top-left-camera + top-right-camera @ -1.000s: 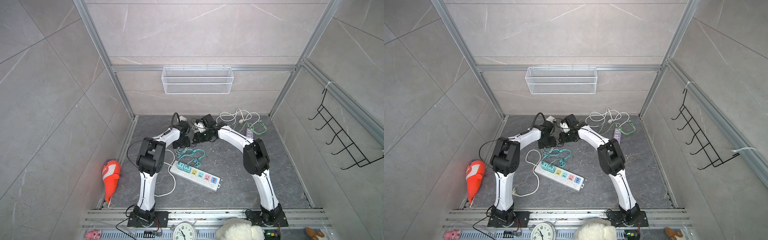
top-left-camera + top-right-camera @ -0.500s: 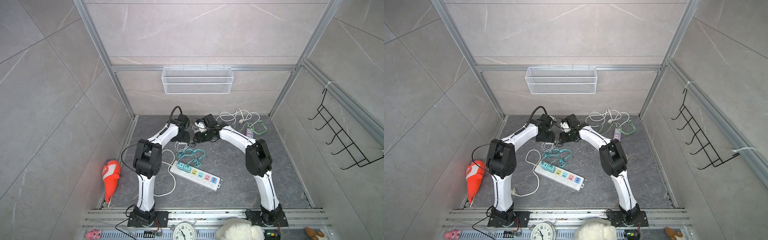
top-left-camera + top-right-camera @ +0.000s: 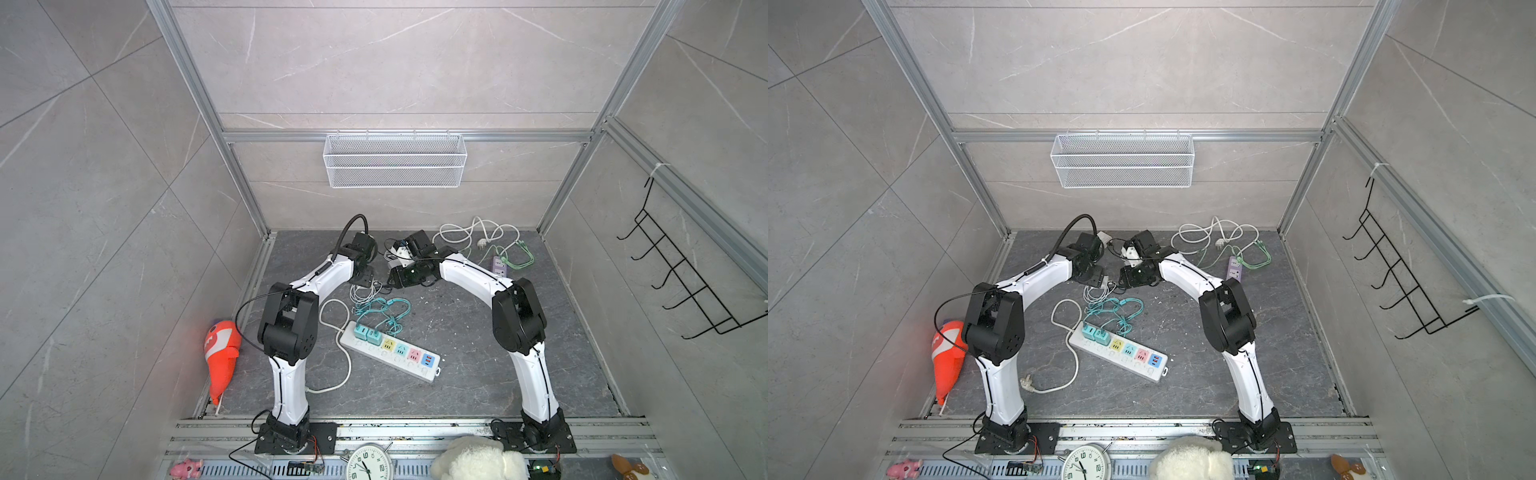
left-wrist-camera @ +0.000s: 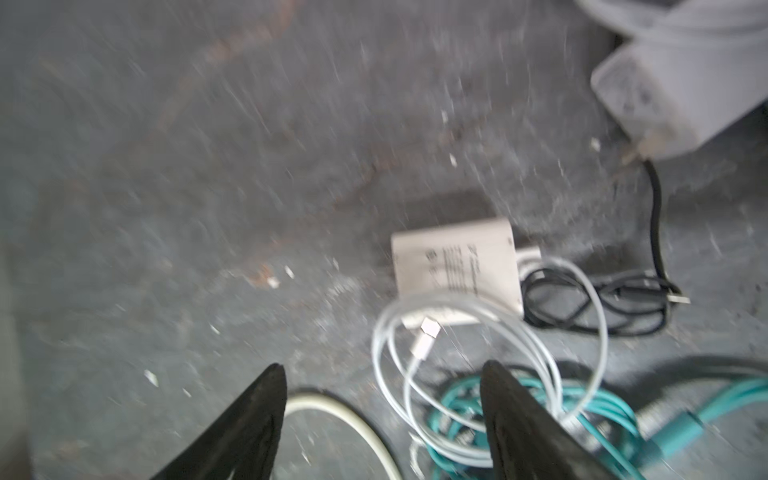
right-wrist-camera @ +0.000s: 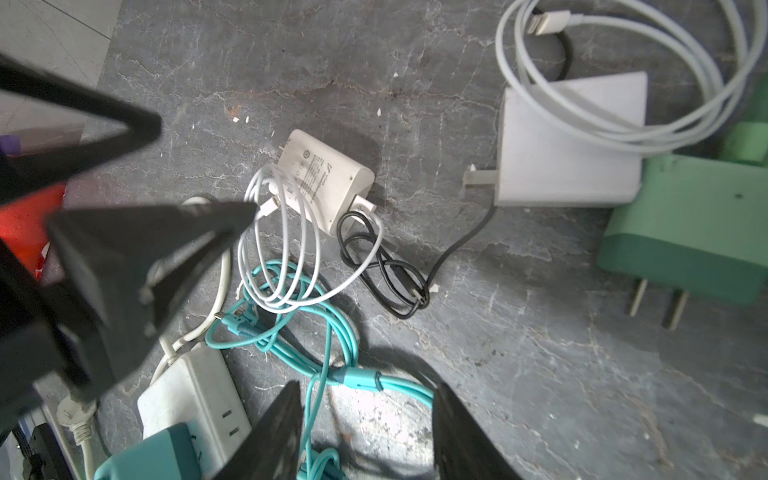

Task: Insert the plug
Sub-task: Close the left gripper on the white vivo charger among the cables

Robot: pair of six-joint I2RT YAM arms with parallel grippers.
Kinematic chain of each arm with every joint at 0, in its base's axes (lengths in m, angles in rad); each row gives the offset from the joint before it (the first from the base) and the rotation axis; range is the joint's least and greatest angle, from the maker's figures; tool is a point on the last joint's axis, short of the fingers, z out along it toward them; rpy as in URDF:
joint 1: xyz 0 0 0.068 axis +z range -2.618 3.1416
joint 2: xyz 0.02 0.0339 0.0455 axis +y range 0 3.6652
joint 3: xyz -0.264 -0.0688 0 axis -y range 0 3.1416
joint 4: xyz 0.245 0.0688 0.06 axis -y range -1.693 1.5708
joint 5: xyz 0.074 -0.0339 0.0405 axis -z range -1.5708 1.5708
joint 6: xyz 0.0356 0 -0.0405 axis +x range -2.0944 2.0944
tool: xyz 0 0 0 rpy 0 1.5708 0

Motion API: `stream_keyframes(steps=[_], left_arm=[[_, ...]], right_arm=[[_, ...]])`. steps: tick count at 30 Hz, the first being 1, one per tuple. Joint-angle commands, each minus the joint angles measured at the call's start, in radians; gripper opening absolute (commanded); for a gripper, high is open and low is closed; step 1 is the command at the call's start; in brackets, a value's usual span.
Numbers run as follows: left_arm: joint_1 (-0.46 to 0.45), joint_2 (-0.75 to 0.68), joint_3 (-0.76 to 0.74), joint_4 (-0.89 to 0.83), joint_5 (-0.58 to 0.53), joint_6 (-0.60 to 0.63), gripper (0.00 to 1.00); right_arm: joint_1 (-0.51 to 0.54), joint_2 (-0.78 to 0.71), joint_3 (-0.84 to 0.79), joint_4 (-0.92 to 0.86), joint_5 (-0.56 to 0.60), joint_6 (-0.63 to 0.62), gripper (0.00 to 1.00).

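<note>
The left wrist view is blurred throughout: the print on the white charger (image 4: 455, 266) cannot be read, and the pale adapter (image 4: 681, 95) runs off the picture's edge. In the right wrist view the green plug (image 5: 681, 232) and the power strip (image 5: 195, 399) are cut by the edges. In both top views the clock (image 3: 370, 463) and the plush toy (image 3: 478, 457) are cropped at the bottom.

wire basket (image 3: 395, 166), clock (image 3: 369, 463), carrot toy (image 3: 222, 357), hook rack (image 3: 685, 259).
</note>
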Motion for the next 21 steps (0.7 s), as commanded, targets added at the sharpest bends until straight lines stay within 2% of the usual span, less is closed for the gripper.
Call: stream_keyframes(steps=[1, 5, 9, 17, 21], left_arm=[[0.011, -0.024, 0.033, 0.161, -0.070, 0.117, 0.75], [0.012, 0.073, 0.114, 0.145, -0.056, 0.159, 0.74], [0.013, 0.127, 0.120, 0.167, -0.023, 0.203, 0.73], [0.013, 0.106, -0.029, 0.338, 0.033, 0.352, 0.72], [0.011, 0.095, -0.040, 0.320, 0.046, 0.371, 0.72]], right_arm=[[0.000, -0.054, -0.014, 0.014, -0.013, -0.002, 0.53], [0.000, -0.069, -0.028, 0.013, -0.010, -0.005, 0.53], [-0.001, -0.095, -0.057, 0.014, 0.006, -0.014, 0.52], [0.000, -0.127, -0.094, 0.018, 0.003, -0.031, 0.53], [0.000, -0.128, -0.096, 0.021, 0.003, -0.030, 0.53]])
